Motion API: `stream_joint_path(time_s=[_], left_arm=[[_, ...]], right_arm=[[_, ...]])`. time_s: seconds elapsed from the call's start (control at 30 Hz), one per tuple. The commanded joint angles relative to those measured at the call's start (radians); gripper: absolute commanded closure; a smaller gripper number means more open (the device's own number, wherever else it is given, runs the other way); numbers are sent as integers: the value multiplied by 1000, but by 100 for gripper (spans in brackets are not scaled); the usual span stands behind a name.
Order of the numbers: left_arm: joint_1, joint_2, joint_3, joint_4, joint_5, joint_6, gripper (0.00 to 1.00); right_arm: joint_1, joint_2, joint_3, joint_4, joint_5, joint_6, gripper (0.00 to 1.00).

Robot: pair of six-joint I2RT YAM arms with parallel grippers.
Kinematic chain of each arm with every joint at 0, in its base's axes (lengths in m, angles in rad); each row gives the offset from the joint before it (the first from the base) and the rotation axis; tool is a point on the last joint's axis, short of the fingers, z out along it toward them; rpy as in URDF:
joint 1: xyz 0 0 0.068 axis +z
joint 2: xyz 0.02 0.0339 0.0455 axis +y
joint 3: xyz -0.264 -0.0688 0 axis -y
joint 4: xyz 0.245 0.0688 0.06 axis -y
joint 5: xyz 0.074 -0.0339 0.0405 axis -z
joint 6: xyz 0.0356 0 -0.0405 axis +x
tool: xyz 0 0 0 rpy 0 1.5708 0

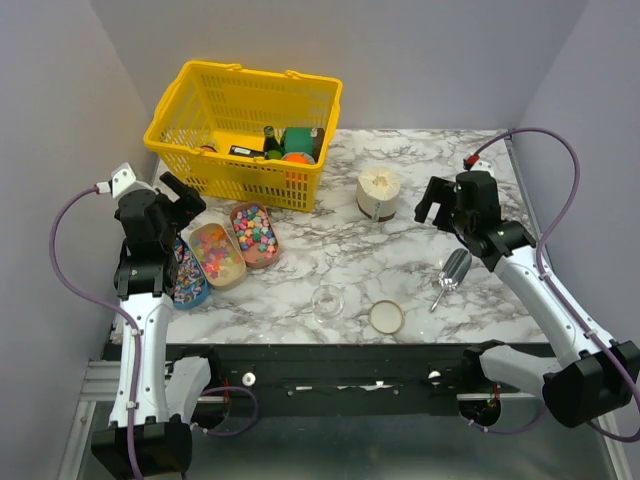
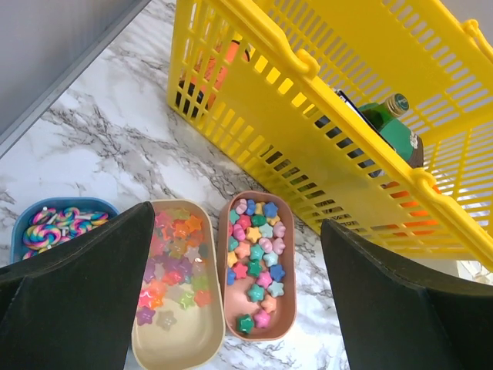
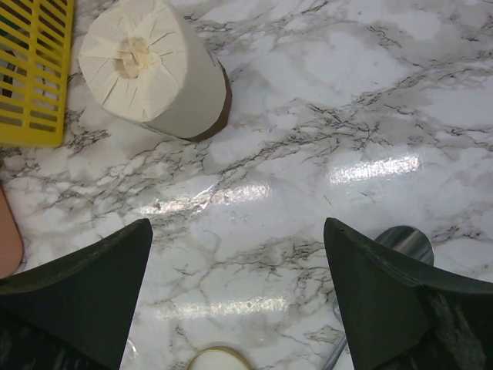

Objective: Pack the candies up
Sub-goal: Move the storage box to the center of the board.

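The white marble-patterned table point(image 1: 400, 250) carries a yellow slatted plastic basket point(image 1: 240, 180) at its far left. Just in front of it three oval trays lie side by side: blue point(image 2: 19, 223), cream point(image 2: 173, 347) and pink point(image 2: 286, 324). They hold the tiny multicoloured candies point(image 2: 254, 270). The left gripper point(image 1: 183, 200) hovers over them, fingers spread wide, and the trays' long axes run crosswise to the line between its fingers. The right gripper point(image 1: 438, 205), also spread and empty, hangs well apart on the right. By this judgement the left arm is much nearer. A small clear glass jar point(image 1: 328, 300) stands near the front edge.
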Motion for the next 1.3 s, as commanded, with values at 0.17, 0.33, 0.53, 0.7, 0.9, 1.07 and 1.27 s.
stream_joint_path(time_s=[0.17, 0.33, 0.53, 0.7, 0.9, 1.07, 1.27], left_arm=[[6, 21, -63, -43, 101, -41, 1], [5, 73, -176, -108, 123, -131, 1], [5, 172, -202, -250, 0, -187, 1], [5, 304, -189, -278, -43, -161, 10], [5, 323, -215, -177, -81, -129, 26], [6, 349, -201, -171, -66, -93, 43], [5, 375, -222, -139, -20, -89, 57]], right_arm=[[3, 8, 18, 8, 17, 12, 0], [3, 11, 1, 16, -31, 22, 1], [3, 48, -5, -21, -87, -12, 2], [3, 82, -16, -45, -118, -4, 3], [3, 96, -45, -50, -146, 17, 4], [3, 100, -63, -56, -141, 29, 4], [3, 105, -68, -58, -118, 31, 4]])
